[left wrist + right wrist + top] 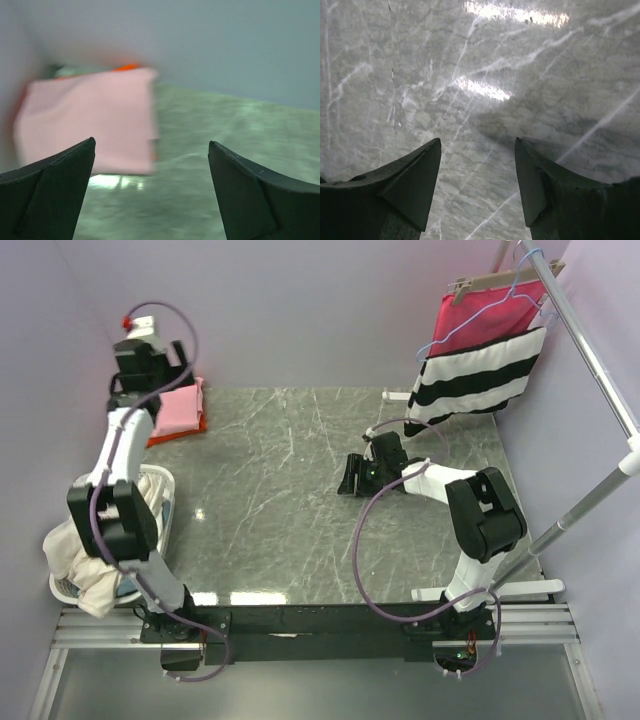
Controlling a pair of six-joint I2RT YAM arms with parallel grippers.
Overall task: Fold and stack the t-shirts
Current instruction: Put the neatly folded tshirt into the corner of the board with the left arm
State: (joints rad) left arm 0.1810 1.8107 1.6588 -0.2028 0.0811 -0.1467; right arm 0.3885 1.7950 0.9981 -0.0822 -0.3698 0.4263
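Note:
A folded light pink t-shirt [180, 408] lies at the table's far left corner on top of an orange t-shirt [196, 427], of which only an edge shows. In the left wrist view the pink t-shirt [90, 120] sits ahead and to the left, blurred, with a strip of the orange t-shirt [127, 66] behind it. My left gripper [178, 372] is moving fast, well above the stack. It [151, 145] is open and holds nothing. My right gripper [350, 480] stands open over the bare marble mid-table, and nothing lies between its fingers [477, 142].
A white laundry basket [160, 488] stands at the left edge with cream cloth [85, 575] spilling over it. A black-and-white striped cloth [480, 380] and a magenta cloth [485, 315] hang from a rack [590, 350] at the back right. Purple walls close in the table.

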